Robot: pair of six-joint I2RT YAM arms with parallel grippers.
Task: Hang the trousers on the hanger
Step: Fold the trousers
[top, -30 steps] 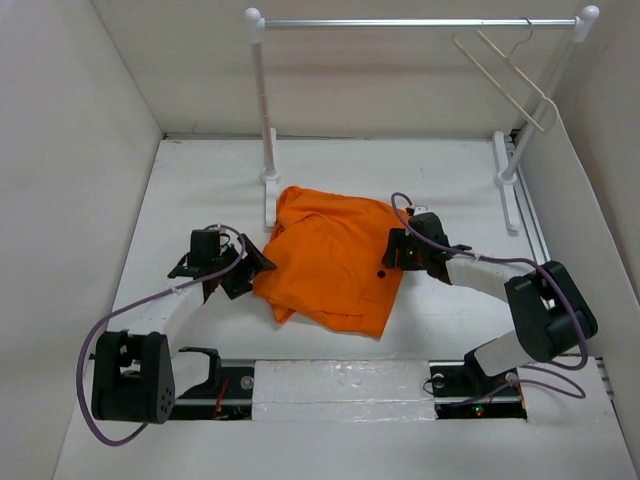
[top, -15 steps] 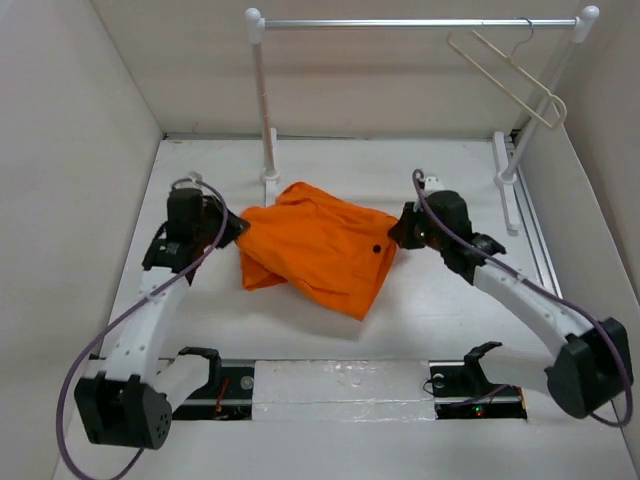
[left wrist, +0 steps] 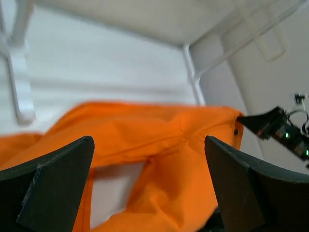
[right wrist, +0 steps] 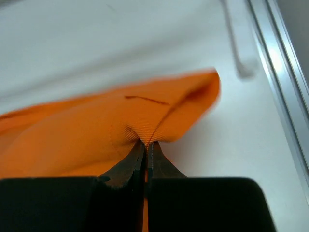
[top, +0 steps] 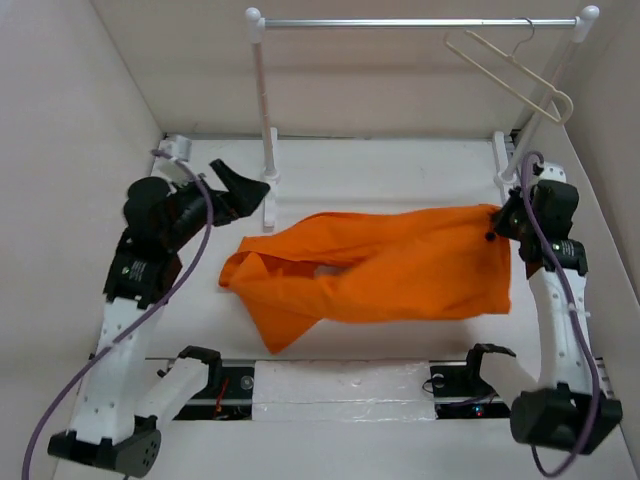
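Right gripper (right wrist: 146, 142) pinches the trousers (top: 400, 275), seemingly at the waist corner; left gripper (top: 243, 183) stands wide and empty near their other end.

Overhead and wrist close-ups of trousers (top: 400, 275)

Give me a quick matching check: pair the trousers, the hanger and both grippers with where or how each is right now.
Things:
1. trousers
2. hanger
3. left gripper
4. right gripper

States or places:
A. open, holding nothing
B. hooked on the rack's bar, far right
C. shut, pinching orange cloth
D. stretched out over the table

Pairs: 1-D, 2-B, 3-A, 4-C
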